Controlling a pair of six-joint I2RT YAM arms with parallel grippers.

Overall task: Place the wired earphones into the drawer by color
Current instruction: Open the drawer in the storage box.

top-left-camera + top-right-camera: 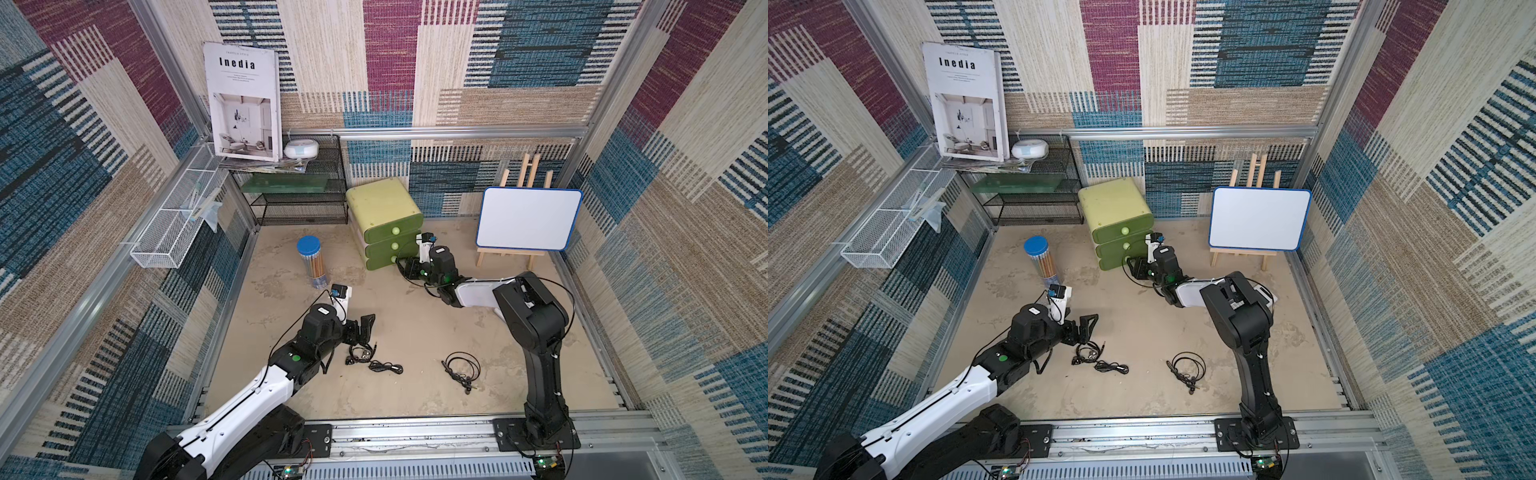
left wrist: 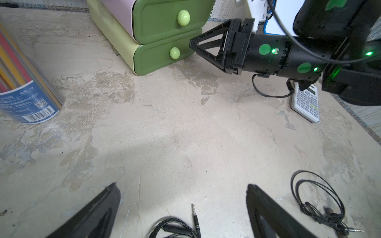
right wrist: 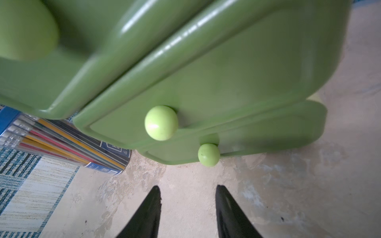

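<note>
Right wrist view: right gripper, jaws apart, faces the drawer.

Taking the drawer unit as landmark, the pencil tub stands to its left, the whiteboard to its right, and the earphones lie well in front.

Bright, even light fills the enclosure in both top views, leaving only soft shadows on the mottled beige counter; the wide lens splays the patterned woven walls outward at the edges. In the right wrist view, white glare streaks the glossy green plastic drawer cabinet, its nearest pale-green round knob blurred. In the left wrist view, the black fingers sit out of focus beside a broad shadow.
</note>
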